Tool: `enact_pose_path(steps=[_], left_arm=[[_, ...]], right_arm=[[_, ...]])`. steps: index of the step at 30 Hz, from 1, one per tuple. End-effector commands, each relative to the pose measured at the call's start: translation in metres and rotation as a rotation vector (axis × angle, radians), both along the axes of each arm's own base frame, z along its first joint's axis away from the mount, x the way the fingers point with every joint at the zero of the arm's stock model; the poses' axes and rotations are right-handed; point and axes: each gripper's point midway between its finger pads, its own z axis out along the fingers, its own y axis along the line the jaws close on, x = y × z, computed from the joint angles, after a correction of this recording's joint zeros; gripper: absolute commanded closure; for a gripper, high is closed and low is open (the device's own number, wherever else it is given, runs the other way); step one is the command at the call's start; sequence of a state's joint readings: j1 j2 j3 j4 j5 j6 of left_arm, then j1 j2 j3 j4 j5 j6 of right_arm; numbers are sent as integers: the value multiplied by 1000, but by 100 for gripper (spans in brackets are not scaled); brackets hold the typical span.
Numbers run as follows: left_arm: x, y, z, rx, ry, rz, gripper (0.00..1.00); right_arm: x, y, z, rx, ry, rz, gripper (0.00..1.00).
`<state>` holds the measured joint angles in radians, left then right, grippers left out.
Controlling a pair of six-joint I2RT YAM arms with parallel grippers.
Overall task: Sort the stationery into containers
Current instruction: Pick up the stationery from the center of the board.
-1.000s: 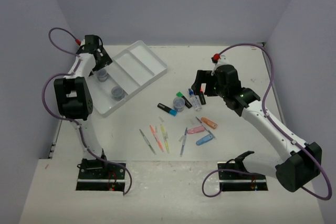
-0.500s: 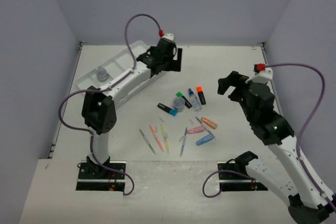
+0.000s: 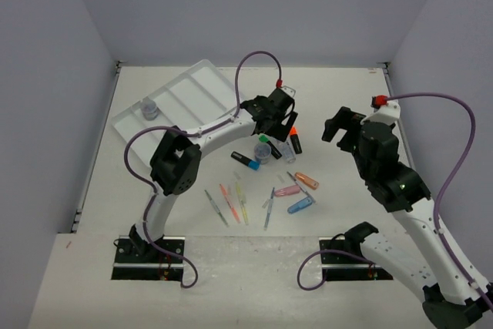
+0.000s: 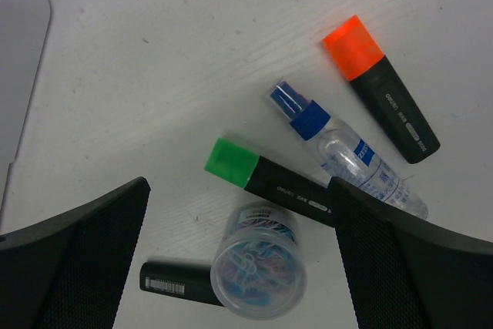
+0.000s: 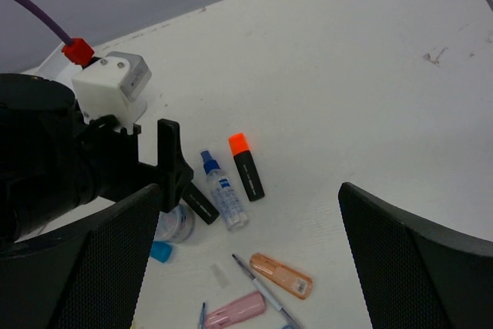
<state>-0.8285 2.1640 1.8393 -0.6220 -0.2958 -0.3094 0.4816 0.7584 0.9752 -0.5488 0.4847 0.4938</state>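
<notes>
Pens (image 3: 241,202) and highlighters (image 4: 389,102) lie loose; white tray (image 3: 192,90) holds one jar (image 3: 149,108).

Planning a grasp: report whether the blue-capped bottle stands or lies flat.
Lying flat: the blue-capped bottle shows its whole length, cap to base, along the table in the left wrist view.

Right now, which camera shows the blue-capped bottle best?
The left wrist view: the blue-capped bottle lies close and large, label showing. The right wrist view shows the bottle small and far off; the top view shows barely a speck.
</notes>
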Motion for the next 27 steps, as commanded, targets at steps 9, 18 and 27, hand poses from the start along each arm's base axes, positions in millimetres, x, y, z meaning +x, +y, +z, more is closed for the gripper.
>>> enact_pose_path(steps=[9, 18, 27], left_arm=[[-41, 17, -5, 24, 81, -60, 1], [-51, 17, -13, 25, 113, -82, 32], [-52, 13, 14, -11, 81, -84, 88]], right_arm=[[6, -4, -5, -38, 21, -26, 1], [6, 0, -5, -37, 23, -4, 1], [6, 2, -5, -43, 28, 5, 1]])
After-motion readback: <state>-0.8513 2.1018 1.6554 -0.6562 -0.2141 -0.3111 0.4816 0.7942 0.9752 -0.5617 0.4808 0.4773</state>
